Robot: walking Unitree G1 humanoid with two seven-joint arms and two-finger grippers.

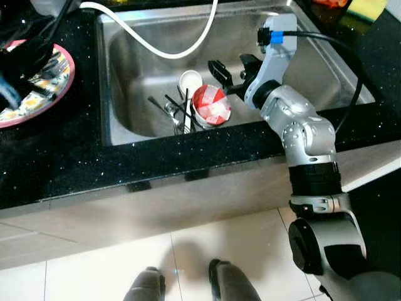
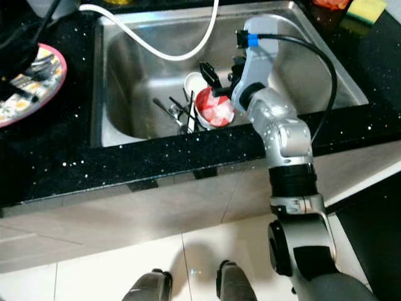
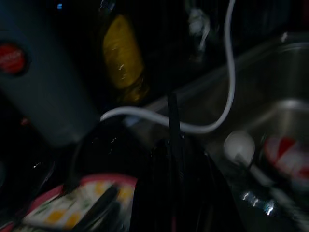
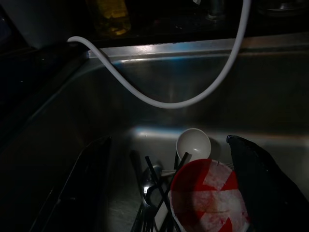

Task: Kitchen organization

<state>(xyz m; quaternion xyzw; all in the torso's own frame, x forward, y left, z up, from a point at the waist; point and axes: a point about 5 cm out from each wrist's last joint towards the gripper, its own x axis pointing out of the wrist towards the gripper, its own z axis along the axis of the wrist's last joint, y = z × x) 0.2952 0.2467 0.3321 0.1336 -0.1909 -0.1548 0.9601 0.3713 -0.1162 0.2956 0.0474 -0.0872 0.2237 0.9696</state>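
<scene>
One gripper is at work: the left one, by the plate. The right gripper [image 1: 229,75] waits over the steel sink [image 1: 125,69], its two black fingers spread apart, just above and beyond the red-and-white cup [image 1: 211,105], with nothing held yet. The step in hand looks like handling the cutlery at the plate, and the cup doesn't seem the target. It lies tilted against a heap of cutlery [image 1: 175,110] at the near wall, mouth toward the arm, with a white spoon [image 1: 190,80] just behind it. The next move likely calls for keeping the right gripper open and waiting while the left arm works on by the plate; the cup looks thin and light, perhaps paper or plastic, so a hard squeeze could crush it, and the dark chopsticks and metal pieces touching it may shift or come along. The sink is brushed metal, smooth and dimly shiny; a white hose [image 1: 163,44] curves across its far side. The table [image 1: 75,163] is black stone with fine speckles and a glossy edge. On it to the left sits a round plate [image 1: 44,88] with a pink rim and a flowered pattern. The left gripper [image 3: 174,183] works near that plate in deep shade, and I cannot tell whether it is open or closed.
</scene>
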